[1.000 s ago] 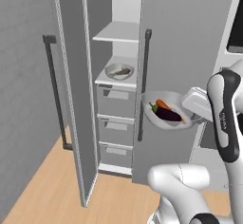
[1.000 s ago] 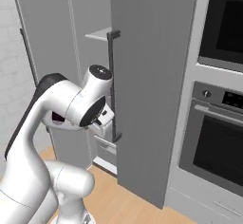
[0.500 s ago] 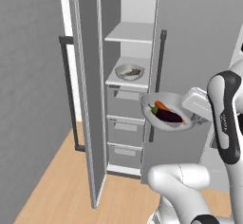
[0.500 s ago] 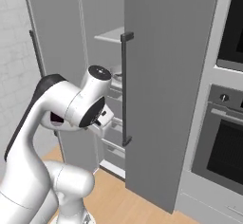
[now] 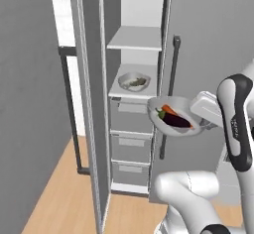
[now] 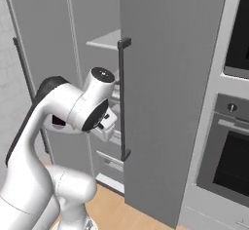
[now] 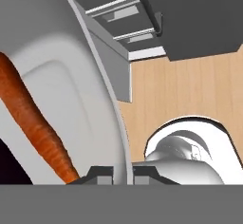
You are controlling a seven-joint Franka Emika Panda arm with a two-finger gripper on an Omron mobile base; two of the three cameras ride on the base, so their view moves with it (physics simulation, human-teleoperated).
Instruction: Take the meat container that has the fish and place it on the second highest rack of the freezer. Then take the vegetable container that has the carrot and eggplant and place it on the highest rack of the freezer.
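A pale wooden floor lies below the tall grey freezer (image 5: pixel 134 104) at the centre of the left base view, its door swung open. A shallow grey tub with the mottled fish (image 5: pixel 134 83) is already set on the second shelf. The grey oval vegetable container (image 5: pixel 174 118), with orange carrot (image 5: pixel 168 110) and dark eggplant (image 5: pixel 177 122), is held mid-frame by its rim in the clenched gripper (image 7: pixel 122 171). The highest rack (image 5: pixel 135 38) remains unfilled. The fingertips are largely cut off.
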